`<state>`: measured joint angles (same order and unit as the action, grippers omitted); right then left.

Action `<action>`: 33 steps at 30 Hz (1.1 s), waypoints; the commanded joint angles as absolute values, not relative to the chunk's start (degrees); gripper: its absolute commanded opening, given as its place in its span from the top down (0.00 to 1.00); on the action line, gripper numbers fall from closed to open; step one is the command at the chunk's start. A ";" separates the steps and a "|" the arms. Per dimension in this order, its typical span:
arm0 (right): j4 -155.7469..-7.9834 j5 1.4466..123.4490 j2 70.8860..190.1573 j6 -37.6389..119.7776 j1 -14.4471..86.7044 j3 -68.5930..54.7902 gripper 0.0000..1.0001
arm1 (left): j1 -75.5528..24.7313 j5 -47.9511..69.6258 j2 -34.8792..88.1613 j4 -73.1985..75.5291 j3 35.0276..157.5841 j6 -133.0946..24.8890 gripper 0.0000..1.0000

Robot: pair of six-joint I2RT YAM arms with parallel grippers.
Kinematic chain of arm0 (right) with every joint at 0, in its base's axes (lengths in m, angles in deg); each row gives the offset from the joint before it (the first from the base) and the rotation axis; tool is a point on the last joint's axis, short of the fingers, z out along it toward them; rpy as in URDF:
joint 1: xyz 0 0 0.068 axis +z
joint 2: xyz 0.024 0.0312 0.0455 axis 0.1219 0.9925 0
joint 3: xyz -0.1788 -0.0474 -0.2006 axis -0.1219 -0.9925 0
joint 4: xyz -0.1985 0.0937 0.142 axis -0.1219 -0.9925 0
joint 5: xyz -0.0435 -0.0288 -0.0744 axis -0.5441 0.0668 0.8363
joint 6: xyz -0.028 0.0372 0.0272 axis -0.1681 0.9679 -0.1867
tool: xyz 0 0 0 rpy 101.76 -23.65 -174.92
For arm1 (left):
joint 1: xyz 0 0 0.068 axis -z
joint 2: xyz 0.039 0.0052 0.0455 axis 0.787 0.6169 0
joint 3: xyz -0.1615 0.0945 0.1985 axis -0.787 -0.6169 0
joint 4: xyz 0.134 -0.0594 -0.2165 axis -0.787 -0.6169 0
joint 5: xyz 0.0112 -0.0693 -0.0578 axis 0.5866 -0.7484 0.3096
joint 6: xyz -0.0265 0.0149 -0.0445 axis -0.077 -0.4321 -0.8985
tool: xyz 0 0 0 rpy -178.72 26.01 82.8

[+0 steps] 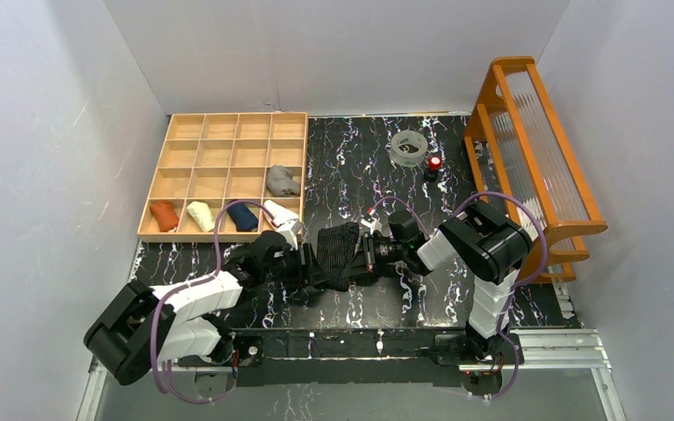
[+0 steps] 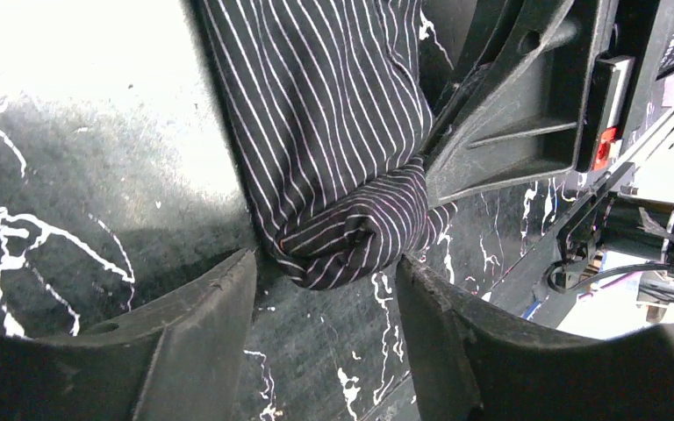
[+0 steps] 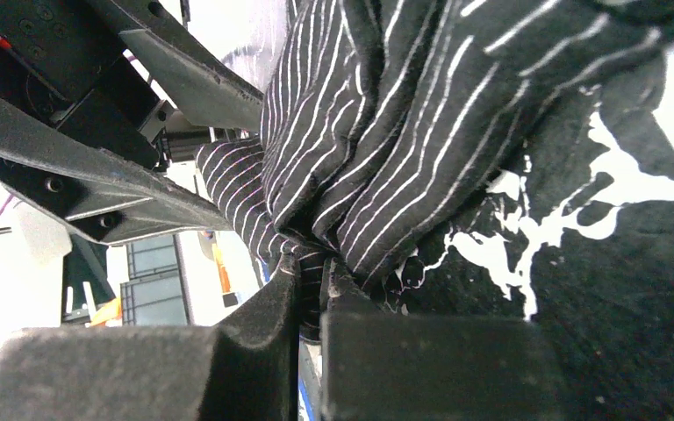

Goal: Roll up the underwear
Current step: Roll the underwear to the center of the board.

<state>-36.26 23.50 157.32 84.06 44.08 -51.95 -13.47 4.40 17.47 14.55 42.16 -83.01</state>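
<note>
Closest to the lens in the left wrist view, the two black fingers (image 2: 202, 333) of the left claw (image 2: 325, 267) stand wide apart, one on each side of the rolled end of the striped underwear (image 2: 333, 132), with nothing pinched between them. That black garment with thin pale stripes lies on the dark marbled desk (image 1: 386, 303), about midway between its left and right edges and nearer the near edge than the far one, with both claws meeting at it. From the other side the right claw (image 3: 311, 289) is clamped narrow on a fold of the striped underwear (image 3: 386, 114), cloth bunched right at its fingertips (image 3: 263, 342). Seen from above, the left claw (image 1: 309, 263) reaches in from the left and the right claw (image 1: 362, 250) from the right, the striped underwear (image 1: 338, 246) between them.

At the far left corner of the desk sits a wooden tray (image 1: 228, 114) of square compartments. The grey underwear (image 1: 282, 181) lies bundled in a compartment of its right-hand column, one row up from the near row. Along the near row lie an orange roll (image 1: 165, 215), a cream roll (image 1: 200, 215), a navy roll (image 1: 242, 216) and a white roll (image 1: 281, 213). Near the far edge stand a clear tape ring (image 1: 409, 147) and, just beside it, a small red-topped object (image 1: 434, 164). An orange wooden rack (image 1: 500, 79) stands along the right edge
</note>
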 commanded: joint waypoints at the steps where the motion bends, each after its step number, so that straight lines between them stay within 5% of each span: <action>1: -47.49 26.95 160.74 81.28 43.04 -52.75 0.93 | -13.33 3.08 20.57 19.64 41.68 -83.05 0.45; 8: -47.68 25.44 159.77 78.64 42.89 -51.77 0.80 | -13.20 10.61 23.39 18.95 40.54 -87.41 0.59; 19: -50.61 24.42 150.90 71.51 42.87 -50.62 0.46 | -13.22 11.63 25.39 18.64 41.45 -87.87 0.80; 28: -56.03 37.85 136.53 51.66 43.08 -51.94 0.36 | -13.21 11.18 25.16 15.55 43.63 -89.66 0.82; 33: -40.72 42.82 123.32 30.06 50.10 -61.39 0.32 | -13.17 10.83 26.09 12.50 46.05 -90.16 0.83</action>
<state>-52.80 37.42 132.60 51.05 44.37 -54.88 -13.15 7.94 24.88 19.05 44.08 -90.38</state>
